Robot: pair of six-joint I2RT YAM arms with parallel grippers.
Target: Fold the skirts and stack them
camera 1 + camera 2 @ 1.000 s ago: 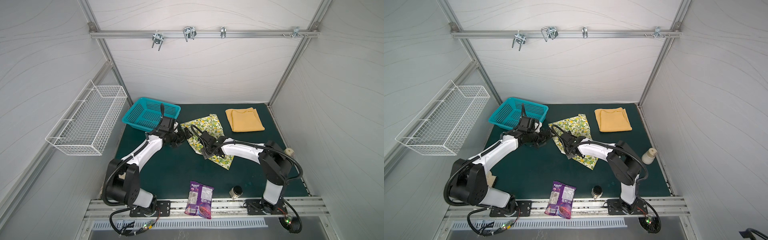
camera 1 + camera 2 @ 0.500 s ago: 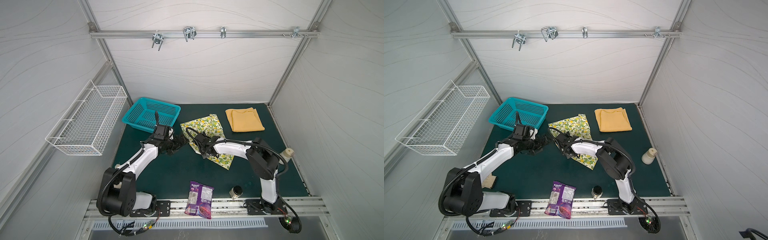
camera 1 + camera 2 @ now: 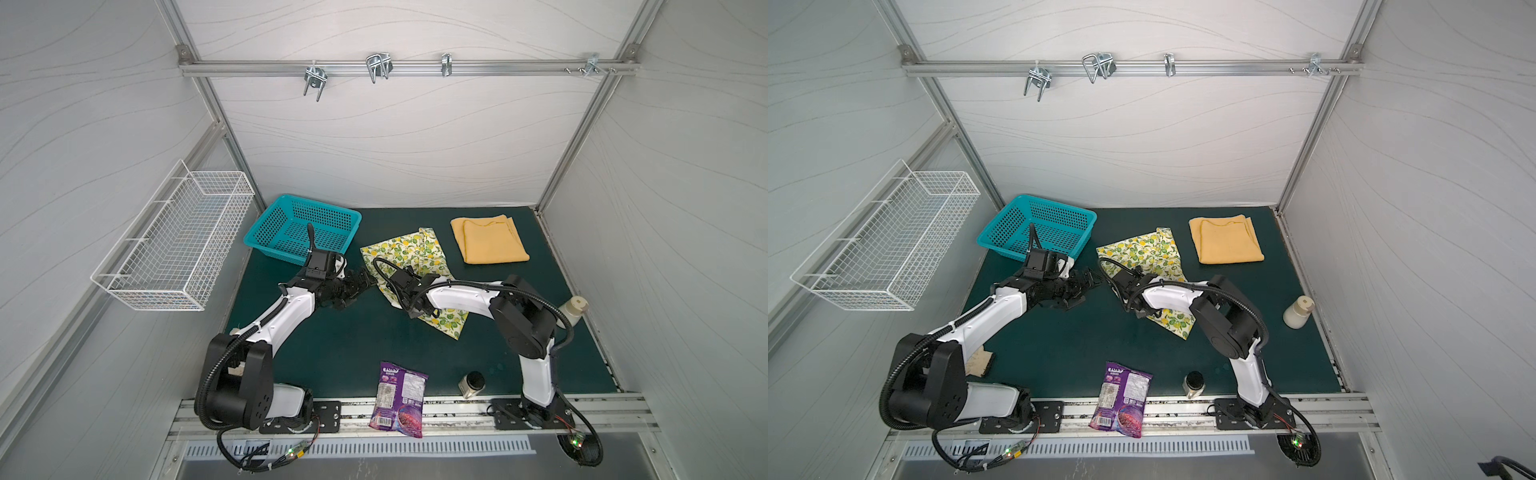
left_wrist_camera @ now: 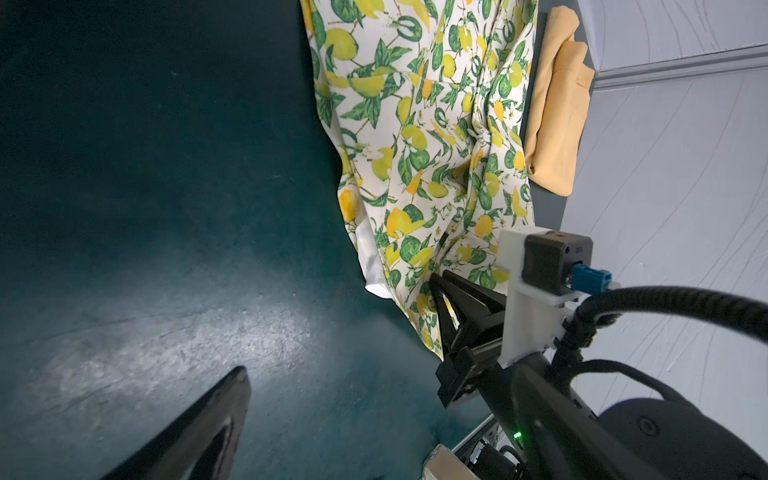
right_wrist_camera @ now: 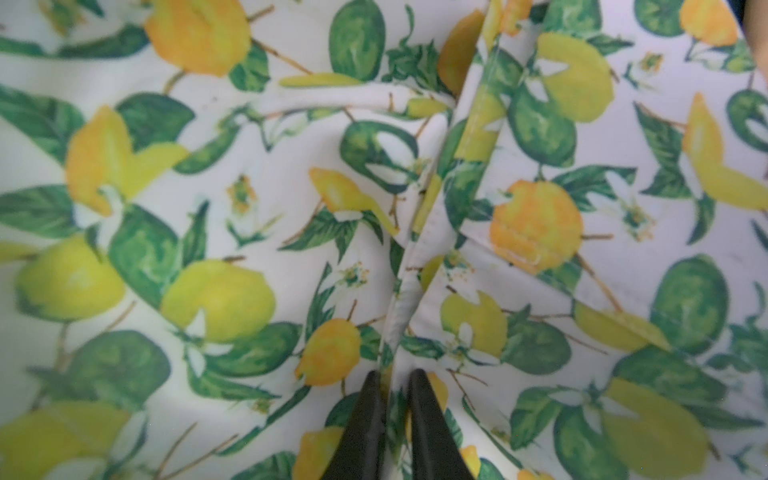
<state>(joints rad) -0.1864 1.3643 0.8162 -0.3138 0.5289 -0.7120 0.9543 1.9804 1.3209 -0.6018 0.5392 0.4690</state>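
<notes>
Cream lemon-print skirt (image 3: 409, 253) pinched on the green tabletop (image 3: 332, 345).
Jaws of the right gripper (image 5: 392, 376) clamp a fabric ridge; those of the left gripper (image 3: 357, 290) stand wide apart beside its edge.

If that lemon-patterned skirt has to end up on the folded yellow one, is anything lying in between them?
Nothing visible does. Only a strip of bare green mat separates the lemon-print skirt from the folded mustard-yellow skirt. The teal basket sits on its other side. The right tool pinches a ridge of the lemon cloth.
</notes>
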